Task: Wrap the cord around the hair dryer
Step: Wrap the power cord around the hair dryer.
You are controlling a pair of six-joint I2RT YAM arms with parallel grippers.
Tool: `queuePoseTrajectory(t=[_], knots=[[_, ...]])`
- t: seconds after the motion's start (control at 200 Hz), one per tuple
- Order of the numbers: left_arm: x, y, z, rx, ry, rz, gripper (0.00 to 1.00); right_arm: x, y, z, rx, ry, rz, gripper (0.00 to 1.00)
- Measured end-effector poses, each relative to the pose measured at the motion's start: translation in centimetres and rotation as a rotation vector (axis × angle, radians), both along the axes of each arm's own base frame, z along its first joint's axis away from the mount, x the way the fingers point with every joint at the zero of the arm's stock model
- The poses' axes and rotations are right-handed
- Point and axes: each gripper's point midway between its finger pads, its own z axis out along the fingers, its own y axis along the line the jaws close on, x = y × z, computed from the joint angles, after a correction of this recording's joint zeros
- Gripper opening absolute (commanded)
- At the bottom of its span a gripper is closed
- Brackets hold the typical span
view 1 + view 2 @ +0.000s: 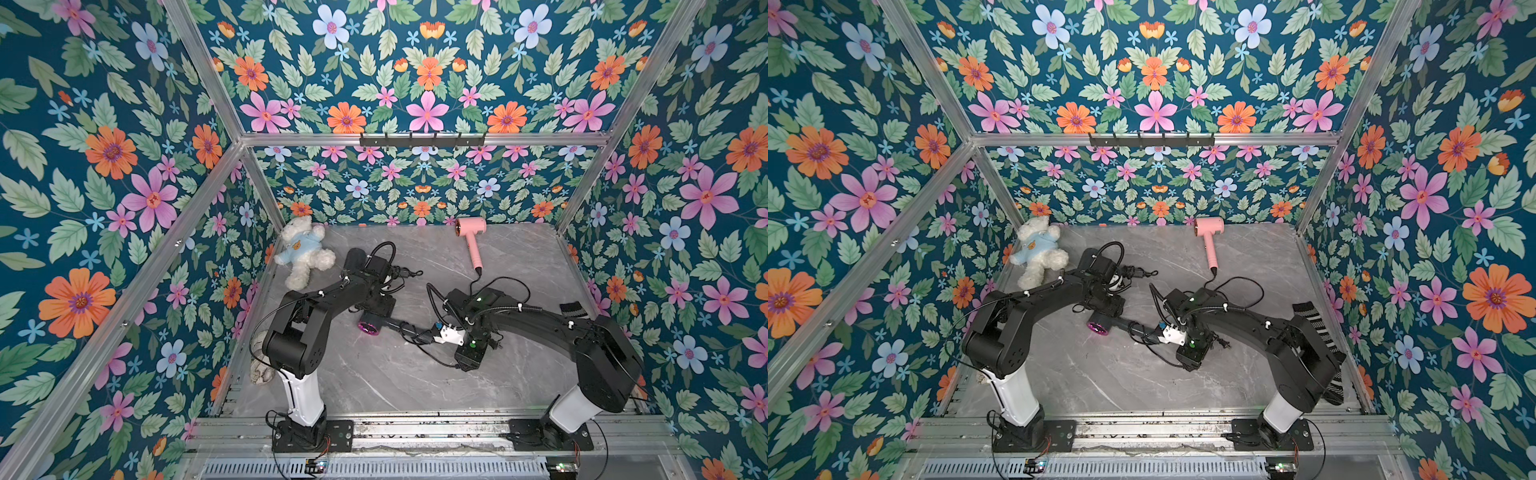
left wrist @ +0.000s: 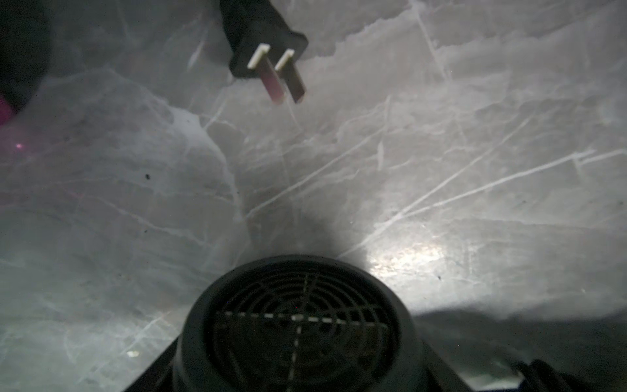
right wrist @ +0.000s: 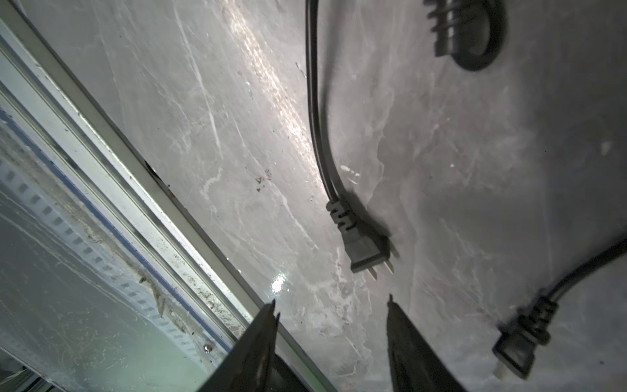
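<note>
Gripping the dryer: my left pincer [image 1: 374, 312] sits clenched on the head of the black hair dryer [image 1: 370, 327]. Its fingers are hidden, but a round vent grille [image 2: 298, 322], which I take for the dryer's, sits close under the left wrist camera.
Dryer place: on its side on the grey marble table [image 1: 374, 382], between my two arms, with the magenta-ringed end toward my left arm and the handle toward my right.
Right pincer: my right pincer [image 3: 331, 302] is released, jaws apart, with nothing between them.
Plug from pincer: the plug [image 3: 368, 244] lies flat on the table just ahead of those fingertips, not touching them, prongs facing me.
Long axis: nearly in line with my reach, a little slanted, so I judge the jaws would close across its narrow sides.
Nearer arm: the right, since the left is taken up with the dryer.
Cord look: the cord [image 3: 314, 101] is black, flat and limp, trailing from the plug's ribbed collar in a slack curve away from me.
Wrap so far: in both top views dark strands bunch at the handle end, and I cannot tell whether any turn sits round it.
Caution: a second plug [image 3: 519, 342] lies nearby and a pink hair dryer [image 1: 471, 232] rests well apart at the back. I cannot tell which cord is whose.
</note>
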Motion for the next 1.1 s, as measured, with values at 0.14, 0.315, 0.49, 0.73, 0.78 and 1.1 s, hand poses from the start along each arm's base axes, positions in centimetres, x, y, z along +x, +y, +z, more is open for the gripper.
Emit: queuePoseTrajectory(t=[0.14, 0.315, 0.49, 0.73, 0.78, 1.1], knots=[[0.3, 0.1, 0.3, -0.007, -0.015, 0.023, 0.0, 0.0, -0.3, -1.8, -0.046, 0.009, 0.012, 0.53], [0.3, 0.1, 0.4, -0.011, -0.023, 0.026, 0.0, 0.4, -0.4, -3.5, -0.074, 0.005, 0.015, 0.52], [0.3, 0.1, 0.5, -0.011, -0.026, 0.029, 0.0, 0.9, -0.5, -4.7, -0.112, -0.007, 0.012, 0.51], [-0.1, 0.5, 0.4, -0.004, -0.015, 0.047, 0.0, 0.9, -1.8, -5.4, -0.199, -0.037, -0.016, 0.43], [-0.2, 0.5, 0.4, -0.002, -0.013, 0.05, 0.0, 0.9, -2.1, -5.4, -0.219, -0.046, -0.026, 0.41], [-0.6, 1.0, 0.6, 0.009, 0.005, 0.066, 0.0, 0.8, -1.0, -3.9, -0.153, -0.102, -0.062, 0.36]])
